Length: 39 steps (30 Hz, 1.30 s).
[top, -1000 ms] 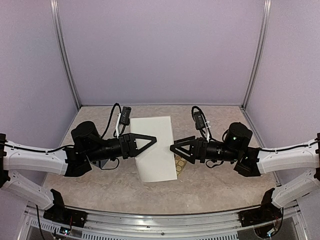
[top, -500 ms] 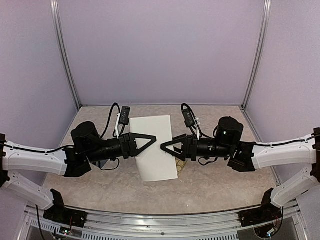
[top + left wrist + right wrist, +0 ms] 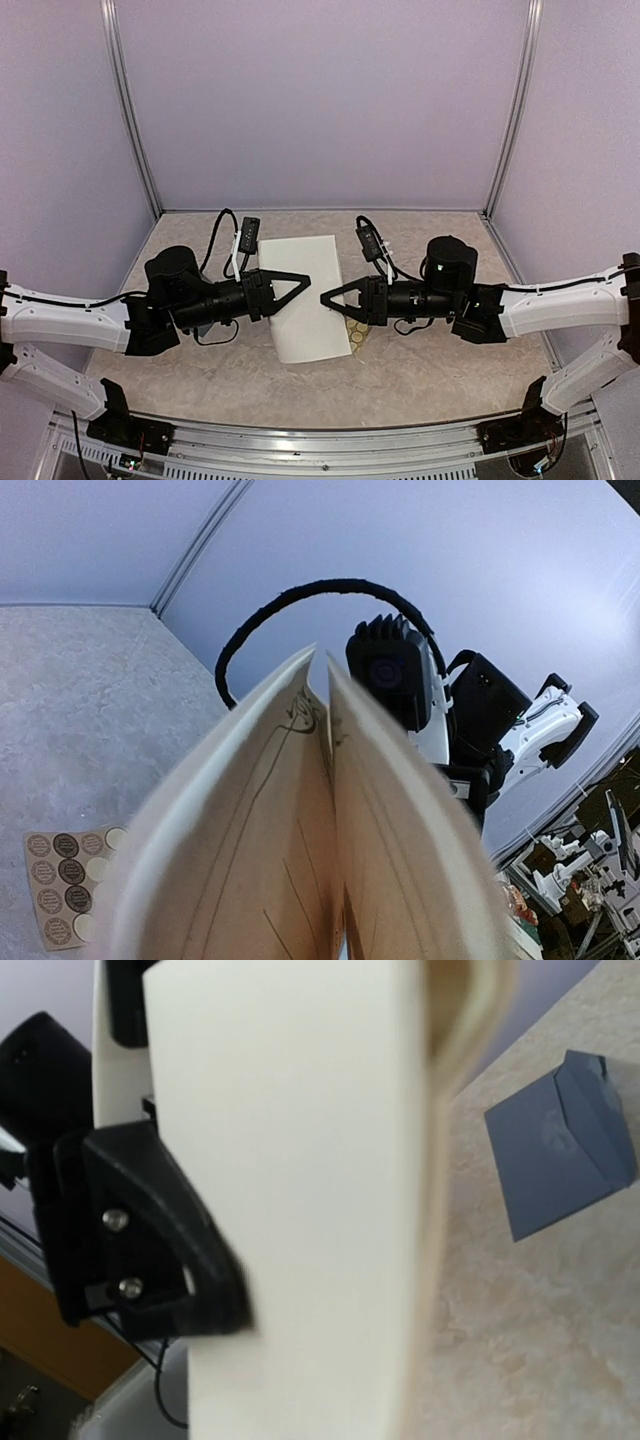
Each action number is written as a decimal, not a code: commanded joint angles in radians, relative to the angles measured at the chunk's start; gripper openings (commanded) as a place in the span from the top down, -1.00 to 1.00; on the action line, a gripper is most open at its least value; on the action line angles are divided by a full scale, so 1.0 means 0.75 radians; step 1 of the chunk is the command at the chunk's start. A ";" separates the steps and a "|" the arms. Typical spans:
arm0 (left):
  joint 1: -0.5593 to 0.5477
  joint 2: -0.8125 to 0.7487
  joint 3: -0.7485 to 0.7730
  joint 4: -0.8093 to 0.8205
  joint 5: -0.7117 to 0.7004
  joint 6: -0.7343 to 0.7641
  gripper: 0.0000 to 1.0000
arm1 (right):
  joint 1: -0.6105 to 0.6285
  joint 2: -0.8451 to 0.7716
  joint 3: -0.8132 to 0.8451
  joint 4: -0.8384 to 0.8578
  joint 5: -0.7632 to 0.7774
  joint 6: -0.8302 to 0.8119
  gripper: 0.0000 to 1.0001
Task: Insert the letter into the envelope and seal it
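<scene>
**Folded letter held between the two grippers**

The left gripper (image 3: pixel 303 281) is closed on the letter (image 3: pixel 312 335), its fingertips meeting near the paper's middle. From the left wrist, the letter (image 3: pixel 270 860) rises straight ahead of the fingers as two leaves parted in a narrow V. The beige lined face and dark ornate border are inside.

The right gripper (image 3: pixel 324 297) points at the left one, tip close to tip, over the same sheet. Its fingertips look drawn to one point, but I cannot tell whether they pinch the paper or only hang above it. The right wrist view is mostly filled by the letter's plain white back (image 3: pixel 300 1210).

The envelope (image 3: pixel 560 1145) lies flat on the table (image 3: pixel 430 370), beyond the sheet from the right gripper and apart from it. The sticker sheet (image 3: pixel 356 327) lies on the table just under the right gripper's fingers, beside the letter's right edge.
</scene>
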<state>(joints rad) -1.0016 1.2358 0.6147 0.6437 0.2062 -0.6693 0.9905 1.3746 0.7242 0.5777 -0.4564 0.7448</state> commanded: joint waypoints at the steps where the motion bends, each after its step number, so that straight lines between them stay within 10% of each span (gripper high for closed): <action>1: -0.014 -0.026 -0.001 -0.036 -0.046 0.045 0.67 | 0.015 0.019 0.043 -0.007 -0.003 0.005 0.78; 39: -0.016 0.019 -0.001 0.041 -0.006 0.007 0.56 | 0.016 0.061 0.067 0.005 -0.057 0.017 0.87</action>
<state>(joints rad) -1.0061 1.2400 0.6136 0.6289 0.1837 -0.6643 0.9924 1.4082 0.7456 0.5728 -0.4881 0.7536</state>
